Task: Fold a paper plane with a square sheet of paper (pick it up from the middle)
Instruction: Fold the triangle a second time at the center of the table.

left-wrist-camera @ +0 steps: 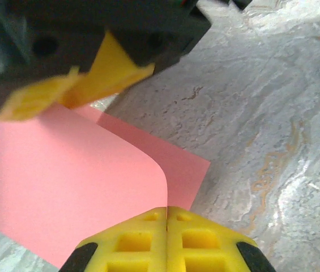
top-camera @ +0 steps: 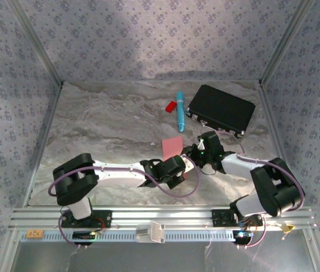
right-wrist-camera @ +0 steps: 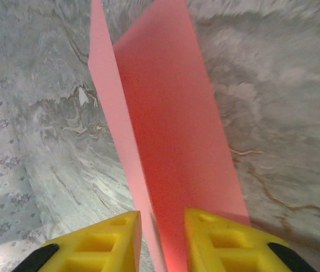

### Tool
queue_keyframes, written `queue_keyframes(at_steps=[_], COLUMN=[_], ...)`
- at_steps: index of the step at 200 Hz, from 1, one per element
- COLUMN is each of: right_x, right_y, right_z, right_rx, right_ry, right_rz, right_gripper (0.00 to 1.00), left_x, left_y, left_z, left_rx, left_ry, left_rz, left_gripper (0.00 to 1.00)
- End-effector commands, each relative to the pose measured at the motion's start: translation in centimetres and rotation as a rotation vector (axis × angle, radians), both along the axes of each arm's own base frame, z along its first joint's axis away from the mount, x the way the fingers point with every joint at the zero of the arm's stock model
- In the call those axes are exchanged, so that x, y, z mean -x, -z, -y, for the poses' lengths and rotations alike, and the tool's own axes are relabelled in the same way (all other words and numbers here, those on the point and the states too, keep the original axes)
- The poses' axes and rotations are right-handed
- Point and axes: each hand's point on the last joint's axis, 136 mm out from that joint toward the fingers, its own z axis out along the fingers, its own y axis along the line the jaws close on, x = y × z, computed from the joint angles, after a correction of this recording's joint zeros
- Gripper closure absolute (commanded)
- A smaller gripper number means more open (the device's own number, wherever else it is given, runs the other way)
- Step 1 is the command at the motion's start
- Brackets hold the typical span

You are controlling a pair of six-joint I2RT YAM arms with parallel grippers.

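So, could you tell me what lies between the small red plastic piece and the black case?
The slim blue pen, close beside the red piece, in the top view.

The left and rear-left of the grey marbled desk (top-camera: 97,130) lie bare, with free passage up to the patterned side wall (top-camera: 12,85). At the rear right a flat black rectangular case (top-camera: 221,109), a blue plastic pen (top-camera: 180,111) and a small red plastic piece (top-camera: 171,106) crowd together. Near the front middle, the left claw (left-wrist-camera: 166,218) and right claw (right-wrist-camera: 162,226) meet at the square sheet of pink-red paper (top-camera: 172,147), and both arms bar that strip.
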Motion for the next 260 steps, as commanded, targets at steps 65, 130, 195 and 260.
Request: queue_keyframes(at_steps=[65, 130, 195, 260], right_x=[2.5, 3.8, 5.2, 5.2], right_y=[0.0, 0.5, 2.6, 1.0], right_z=[5.1, 2.5, 1.2, -0.4], right_rx=[0.125, 0.122, 0.150, 0.043], right_ry=[0.109, 0.035, 0.013, 0.001], right_rz=[-0.007, -0.020, -0.093, -0.021], right_gripper=[0.74, 0.87, 0.93, 0.92], left_x=[0.6, -0.5, -1.0, -1.3], left_y=[-2.0, -1.9, -1.5, -1.1], left_z=[0.6, -0.1, -0.5, -0.9], left_rx=[0.241, 0.274, 0.251, 0.235], left_ry=[-0.037, -0.082, -0.105, -0.116], left_rz=[-0.340, -0.388, -0.371, -0.371], left_gripper=[1.00, 1.00, 1.00, 0.95])
